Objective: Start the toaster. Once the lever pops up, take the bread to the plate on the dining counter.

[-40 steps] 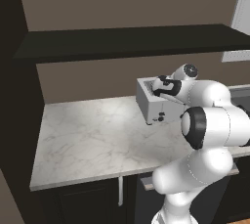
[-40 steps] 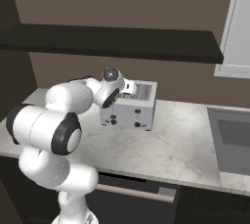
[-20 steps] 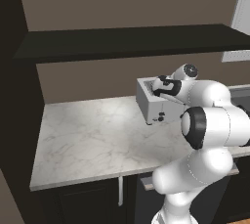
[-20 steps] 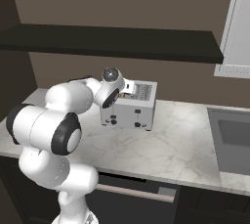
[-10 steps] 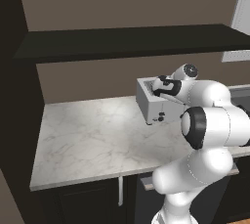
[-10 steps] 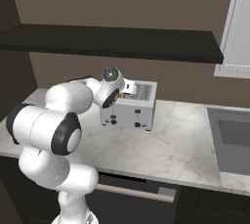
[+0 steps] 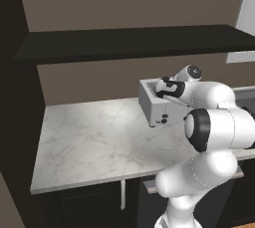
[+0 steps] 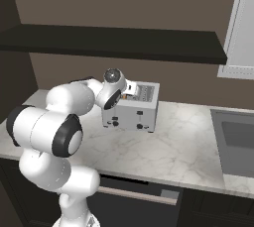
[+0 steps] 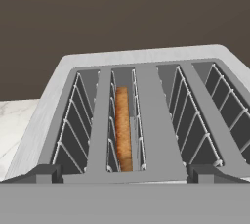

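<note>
At the back of the marble worktop (image 8: 168,146), close to the brown wall, stands the toaster (image 8: 133,109), a silver-grey box with small dark knobs on its front face. In the right base view it sits almost at the centre, and the sink basin (image 8: 237,141) lies well apart from it at 3 o'clock. The tool (image 7: 168,89) hovers right over the toaster's top, with the arm's white wrist covering the near left part of the box. From the hand view, the four slots open upward, and the bread (image 9: 123,128) stands on edge, low inside the second slot from the left, its tan crust below the slot's rim. The two dark fingertips (image 9: 43,173) stand wide apart at 7 and 5 o'clock in that view, holding nothing. A dark shelf (image 8: 114,40) runs along the wall above.
</note>
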You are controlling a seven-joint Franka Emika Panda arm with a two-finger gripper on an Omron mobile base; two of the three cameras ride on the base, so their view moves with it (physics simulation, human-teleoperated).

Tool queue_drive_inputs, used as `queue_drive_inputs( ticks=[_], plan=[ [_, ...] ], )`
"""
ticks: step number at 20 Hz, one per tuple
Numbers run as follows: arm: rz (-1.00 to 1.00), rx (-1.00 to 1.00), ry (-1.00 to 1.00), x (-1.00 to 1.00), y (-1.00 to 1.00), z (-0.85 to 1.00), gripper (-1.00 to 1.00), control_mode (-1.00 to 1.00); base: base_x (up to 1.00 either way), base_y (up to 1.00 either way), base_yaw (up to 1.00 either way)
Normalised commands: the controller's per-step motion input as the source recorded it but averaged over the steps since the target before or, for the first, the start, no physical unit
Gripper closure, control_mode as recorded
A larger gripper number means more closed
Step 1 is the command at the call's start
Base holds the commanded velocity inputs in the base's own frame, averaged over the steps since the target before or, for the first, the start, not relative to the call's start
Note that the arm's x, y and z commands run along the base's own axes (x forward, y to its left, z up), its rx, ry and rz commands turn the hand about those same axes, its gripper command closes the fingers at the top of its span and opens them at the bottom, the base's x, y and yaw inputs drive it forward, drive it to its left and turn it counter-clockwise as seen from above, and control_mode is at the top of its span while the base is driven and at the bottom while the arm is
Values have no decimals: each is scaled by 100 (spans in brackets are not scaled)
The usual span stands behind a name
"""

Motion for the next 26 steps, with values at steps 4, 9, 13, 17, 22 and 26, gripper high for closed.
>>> queue_drive_inputs(
  ticks=[4,9,13,17,22,26],
  plan=[
    [0,0,0,0,0,0,-100,-100,0,0,0],
    [0,0,0,0,0,0,-100,-100,0,0,0],
    [0,0,0,0,0,0,-100,-100,0,0,0],
    [0,0,0,0,0,0,-100,-100,0,0,0],
    [0,0,0,0,0,0,-100,-100,0,0,0],
    [0,0,0,0,0,0,-100,-100,0,0,0]
  ],
)
